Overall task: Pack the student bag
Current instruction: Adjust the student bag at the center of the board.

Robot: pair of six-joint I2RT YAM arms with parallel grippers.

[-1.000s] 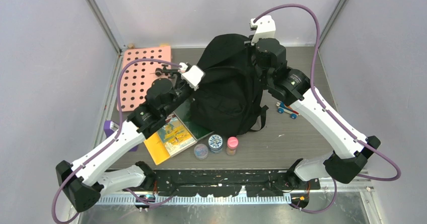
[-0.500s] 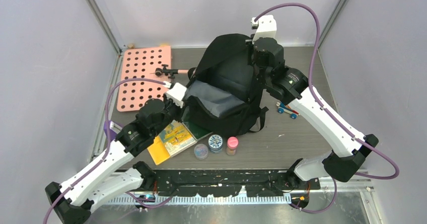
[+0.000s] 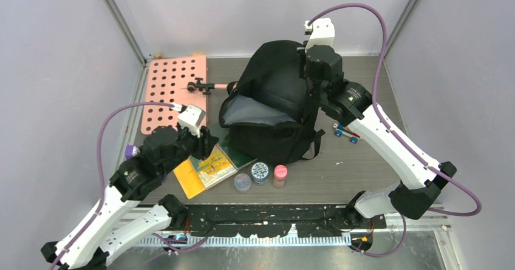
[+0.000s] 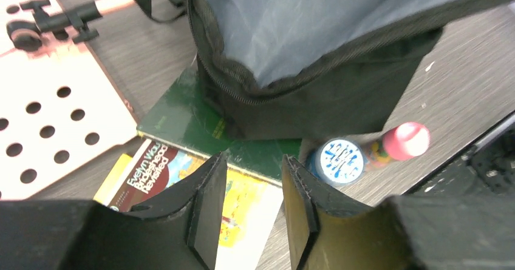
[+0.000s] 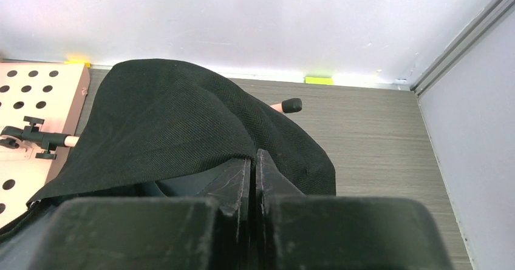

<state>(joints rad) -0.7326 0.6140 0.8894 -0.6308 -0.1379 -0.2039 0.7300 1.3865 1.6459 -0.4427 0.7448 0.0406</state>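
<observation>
The student bag (image 3: 276, 127) stands at the table's middle, its mouth gaping so that the grey lining (image 3: 261, 109) shows. My right gripper (image 3: 303, 79) is shut on the edge of the bag's black top flap (image 5: 164, 118) and holds it up at the back; in the right wrist view the right gripper (image 5: 253, 161) pinches the fabric. My left gripper (image 3: 211, 144) hangs open and empty just left of the bag's front. In the left wrist view the left gripper (image 4: 252, 167) hovers over the books, and the bag (image 4: 316, 94) rests on a green book (image 4: 182, 115).
A yellow book (image 3: 203, 170) lies before the bag, beside three small jars (image 3: 261, 172). A pink pegboard (image 3: 170, 88) with a pink-handled tool (image 3: 206, 87) sits at the back left. A toy car (image 3: 346, 133) lies right of the bag, a purple object (image 3: 130, 151) at the left.
My left gripper pulled the bag's front edge forward, let it go, opened and drew back to the near left. The bag's mouth now stands open. The right gripper kept its hold.
</observation>
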